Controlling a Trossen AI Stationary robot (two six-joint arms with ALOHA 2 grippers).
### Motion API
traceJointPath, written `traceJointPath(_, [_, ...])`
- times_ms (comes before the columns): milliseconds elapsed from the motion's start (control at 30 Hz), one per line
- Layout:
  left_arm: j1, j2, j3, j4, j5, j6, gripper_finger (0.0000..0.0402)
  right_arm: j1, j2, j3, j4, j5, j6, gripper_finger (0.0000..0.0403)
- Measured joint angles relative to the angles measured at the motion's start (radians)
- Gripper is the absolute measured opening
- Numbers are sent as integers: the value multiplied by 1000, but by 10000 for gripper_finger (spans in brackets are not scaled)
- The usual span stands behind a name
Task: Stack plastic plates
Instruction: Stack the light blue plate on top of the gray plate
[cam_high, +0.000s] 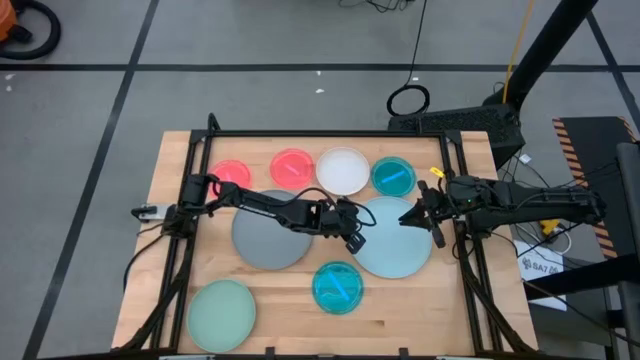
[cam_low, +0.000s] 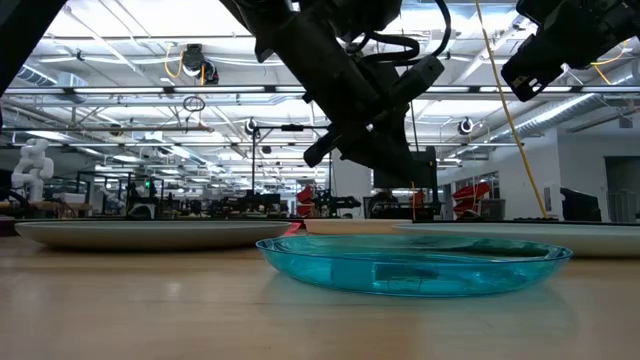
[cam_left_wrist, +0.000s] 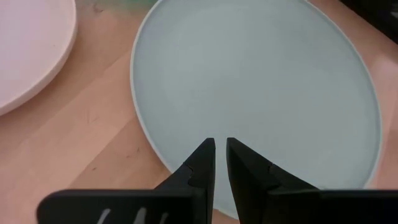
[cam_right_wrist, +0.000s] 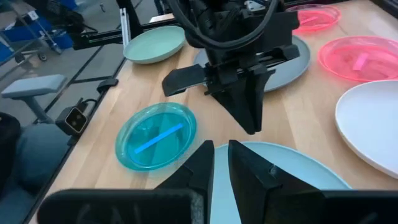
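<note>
Nearest the front edge of the worktop lies the pale green large plate, at the front left corner. Just behind it and toward the centre lies a teal small plate, resting flat and apart from both hands; in the low view it is the closest object.

In the middle band, the grey large plate lies left of centre, with the left arm reaching across it. The pale blue large plate lies right of centre, between the two hands.

The left hand is positioned over the left rim of the pale blue large plate. Its wrist view shows the fingers nearly closed, with only a narrow gap between them and nothing gripped, and the pale blue plate directly beyond the tips. The low view shows this hand raised clear of the plates.

The right hand is positioned at the back right rim of the same plate. Its fingers are likewise nearly closed, with nothing held; the plate rim lies just beyond them, and the left hand faces it across the plate.

Along the back of the worktop stands a row of small plates, left to right: a pink-red plate, a second pink-red plate, a white plate and a second teal plate. None is stacked on another.
</note>
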Motion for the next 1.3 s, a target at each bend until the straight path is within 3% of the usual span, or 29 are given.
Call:
traceJointPath(167, [10,0,0,2,-43,-8,47,0,0,0,0,-2,0,43])
traceJointPath(333, [30,0,0,2,19,5,47,0,0,0,0,-2,0,43])
traceJointPath(633, [37,0,2,-2,-26,-69,26,0,0,0,0,-2,-3,43])
traceJointPath(1067, [39,0,2,9,-74,-44,131,0,0,0,0,-3,-18,43])
traceJointPath(1300, [40,13,3,23,-111,-28,143,0,0,0,0,-3,-19,43])
